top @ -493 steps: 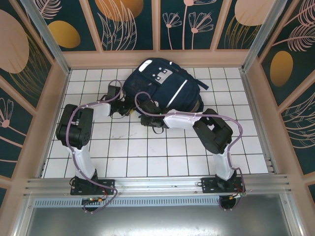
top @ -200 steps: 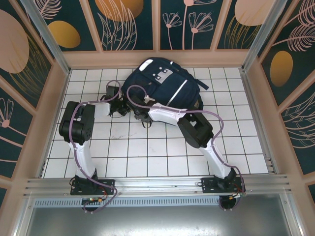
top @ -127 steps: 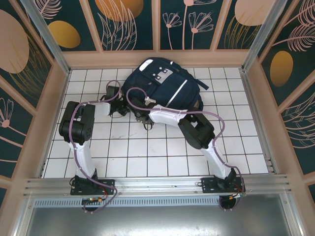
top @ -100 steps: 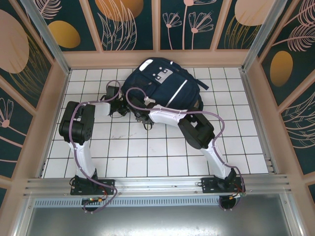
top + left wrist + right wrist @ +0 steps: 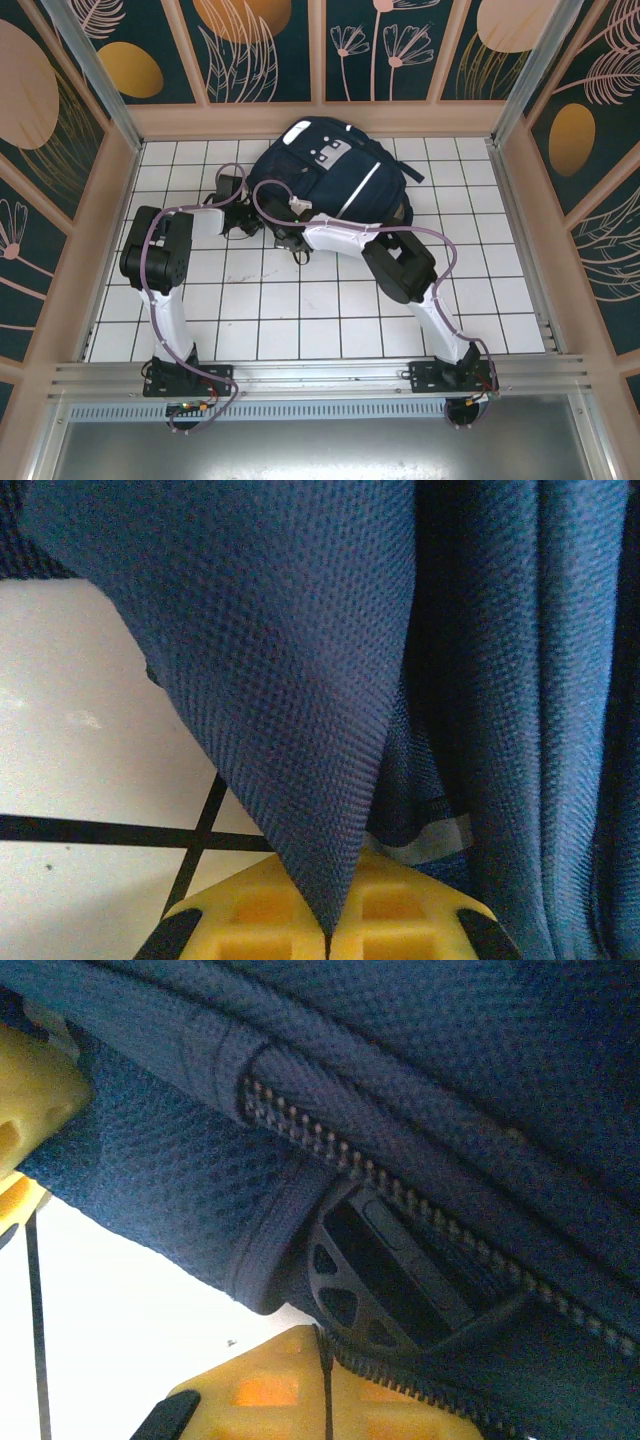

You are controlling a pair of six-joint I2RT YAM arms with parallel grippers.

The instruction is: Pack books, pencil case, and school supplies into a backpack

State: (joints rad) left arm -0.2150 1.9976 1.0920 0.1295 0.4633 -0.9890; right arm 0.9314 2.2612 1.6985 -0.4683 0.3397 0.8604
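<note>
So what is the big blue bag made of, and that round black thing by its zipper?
The backpack looks like woven cloth, probably nylon or polyester: up close it shows a fine mesh-like weave, it is matte, and it folds softly. The round black piece looks like moulded plastic: it is smooth and slightly shiny, with neat cut-out holes.

A white tiled tabletop [image 5: 300, 310] with dark grid lines (boxed in by pale wooden rails [image 5: 100, 230]) carries a large navy blue fabric backpack [image 5: 335, 175], lying at upper centre of the overhead view.
</note>
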